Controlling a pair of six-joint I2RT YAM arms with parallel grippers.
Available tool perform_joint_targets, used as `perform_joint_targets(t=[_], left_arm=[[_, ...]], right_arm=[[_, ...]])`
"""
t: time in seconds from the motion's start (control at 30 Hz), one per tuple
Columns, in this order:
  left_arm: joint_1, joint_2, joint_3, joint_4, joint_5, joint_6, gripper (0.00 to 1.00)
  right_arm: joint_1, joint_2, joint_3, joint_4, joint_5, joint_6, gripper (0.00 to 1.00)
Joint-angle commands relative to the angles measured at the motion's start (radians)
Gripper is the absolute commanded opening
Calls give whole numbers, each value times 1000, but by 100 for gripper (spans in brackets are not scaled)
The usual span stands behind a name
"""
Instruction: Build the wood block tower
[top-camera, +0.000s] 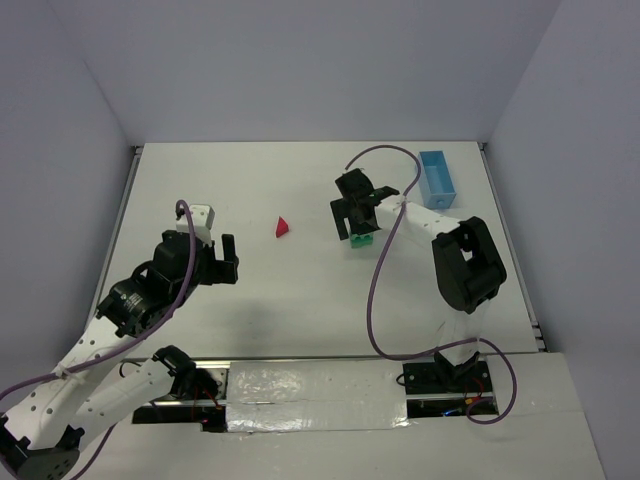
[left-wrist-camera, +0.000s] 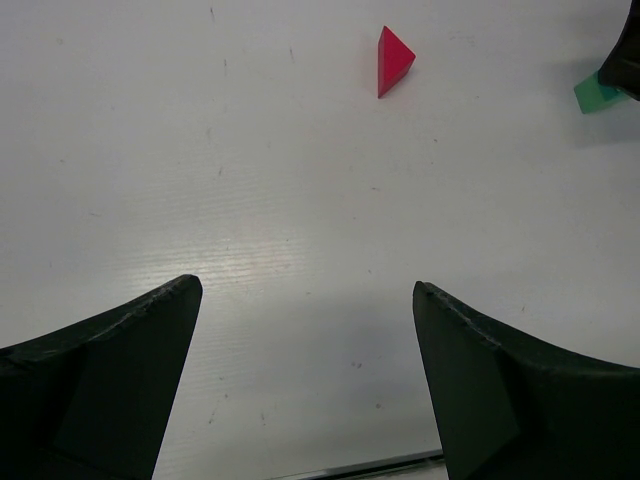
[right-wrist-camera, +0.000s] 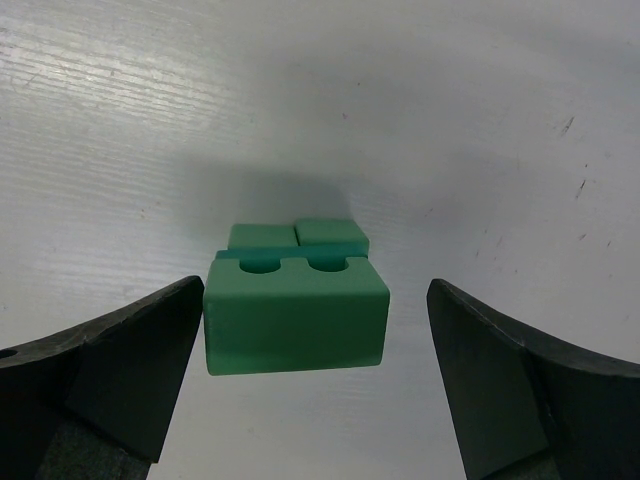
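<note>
From the top camera, the left gripper (top-camera: 218, 262) hung wide open over bare table (top-camera: 300, 300) with nothing in it. The right gripper (top-camera: 358, 222) sat directly above the green blocks (top-camera: 362, 240) right of centre, and I could not read its fingers from that angle. The red roof piece (top-camera: 283, 227) lay alone between the two arms, well apart from both. A light blue tray (top-camera: 437, 177) stood at the far right.

On the left wrist camera, the left gripper (left-wrist-camera: 305, 288) had its fingers spread fully and framed only empty table. The red roof piece (left-wrist-camera: 393, 60) lay far ahead, its sharp corner pointing right toward a sliver of green block (left-wrist-camera: 597, 95) at the frame's edge. I could not tell which face it rested on.

On the right wrist camera, the right gripper (right-wrist-camera: 315, 285) was fully open and straddled the green blocks (right-wrist-camera: 295, 312) without touching them. The notched block lay with its long axis across the frame, from finger to finger. Two smaller green pieces sat just behind it.

I judged these painted wooden pieces light, rigid and somewhat slick. They would take a firm squeeze but could skid or twist. I would pinch flat parallel faces and avoid the roof's slopes.
</note>
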Motion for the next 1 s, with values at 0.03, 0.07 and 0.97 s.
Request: perform_joint_targets(t=[0.03, 0.07, 0.97], left_arm=[[-3, -13, -1, 38, 3, 15, 99], [-4, -13, -1, 38, 3, 15, 100], [-4, -16, 1, 38, 3, 15, 100]], right_arm=[[-5, 7, -5, 12, 12, -8, 100], [-7, 7, -5, 10, 12, -7, 100], [-16, 19, 0, -1, 41, -5, 100]])
